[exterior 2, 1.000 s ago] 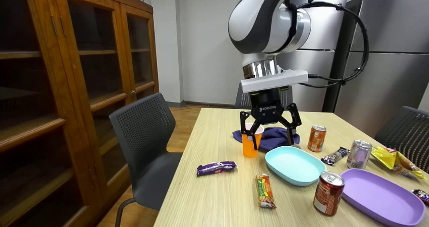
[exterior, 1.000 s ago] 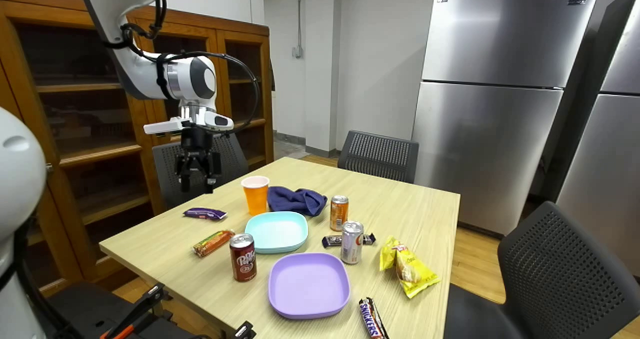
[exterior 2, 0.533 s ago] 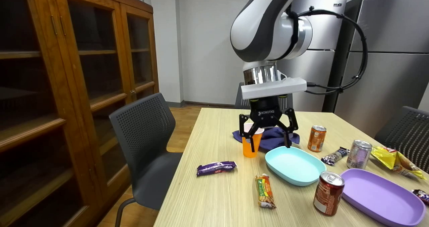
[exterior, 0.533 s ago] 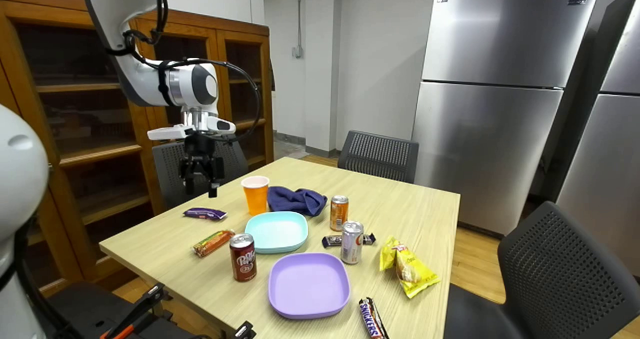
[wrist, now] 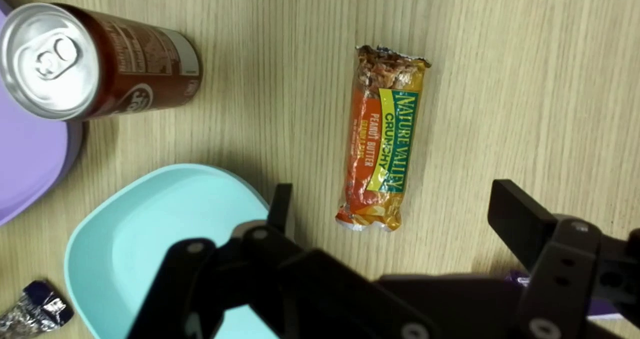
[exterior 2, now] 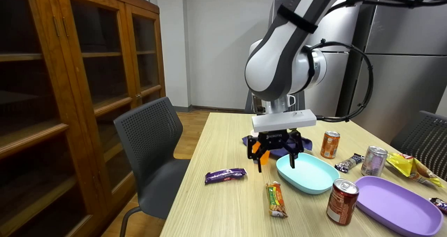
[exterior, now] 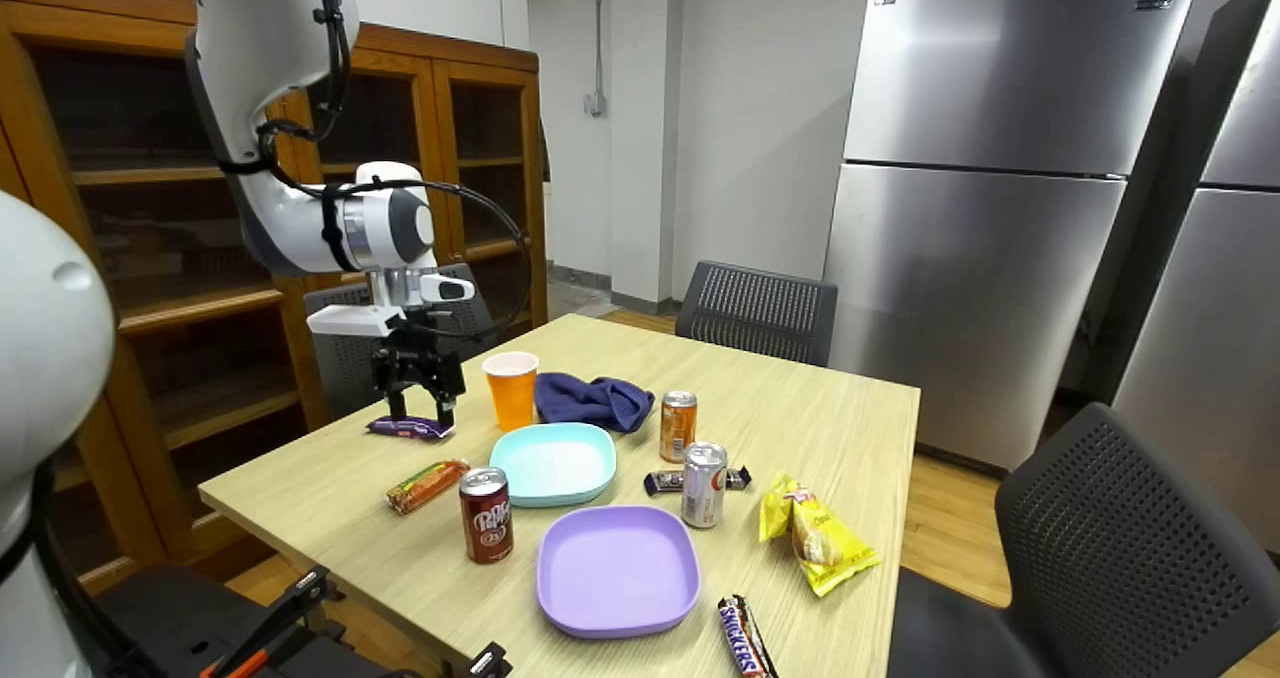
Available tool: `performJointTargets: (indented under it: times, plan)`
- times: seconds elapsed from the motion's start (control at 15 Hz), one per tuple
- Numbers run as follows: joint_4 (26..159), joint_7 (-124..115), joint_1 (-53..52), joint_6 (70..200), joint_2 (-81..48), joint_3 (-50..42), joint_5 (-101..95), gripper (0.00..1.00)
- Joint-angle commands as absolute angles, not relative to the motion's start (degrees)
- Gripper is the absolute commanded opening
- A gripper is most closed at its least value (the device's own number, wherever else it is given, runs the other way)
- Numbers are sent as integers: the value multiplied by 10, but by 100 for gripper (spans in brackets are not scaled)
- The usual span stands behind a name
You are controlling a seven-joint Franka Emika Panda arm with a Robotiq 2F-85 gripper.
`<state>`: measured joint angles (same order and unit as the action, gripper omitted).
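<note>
My gripper (exterior 2: 276, 169) hangs low over the table, jaws wide apart with nothing between them. In the wrist view a Nature Valley granola bar (wrist: 382, 139) lies flat, its near end about level with the fingertips and sideways between them. The left finger (wrist: 281, 206) overlaps the edge of a light blue plate (wrist: 165, 219). Behind the right finger (wrist: 520, 219) shows a bit of purple wrapper. Both exterior views show this purple bar (exterior 2: 225, 176) on the table. An orange cup (exterior: 513, 403) stands beyond the gripper, partly hidden by it in an exterior view.
A Dr Pepper can (wrist: 145, 69) stands near the granola bar, beside a lilac plate (exterior: 618, 570). Farther off are a navy cloth (exterior: 595, 401), an orange can (exterior: 678, 426), a silver can (exterior: 704, 488), a dark-wrapped bar (exterior: 737, 478), a yellow bag (exterior: 815, 538) and a Snickers (exterior: 743, 638).
The arm has come down, bringing the gripper much closer to the tabletop and the granola bar. Its jaws have stayed apart, and the things on the table have not moved.
</note>
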<state>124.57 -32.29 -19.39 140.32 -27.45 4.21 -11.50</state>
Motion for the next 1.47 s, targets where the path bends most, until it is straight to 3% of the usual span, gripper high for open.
performJointTargets:
  times: [0.0,1.4]
  plan:
    - [1243,-343,-223,1431,-307,19,-133,100]
    - [1267,-249,-210,1536,-367,21,-70,100]
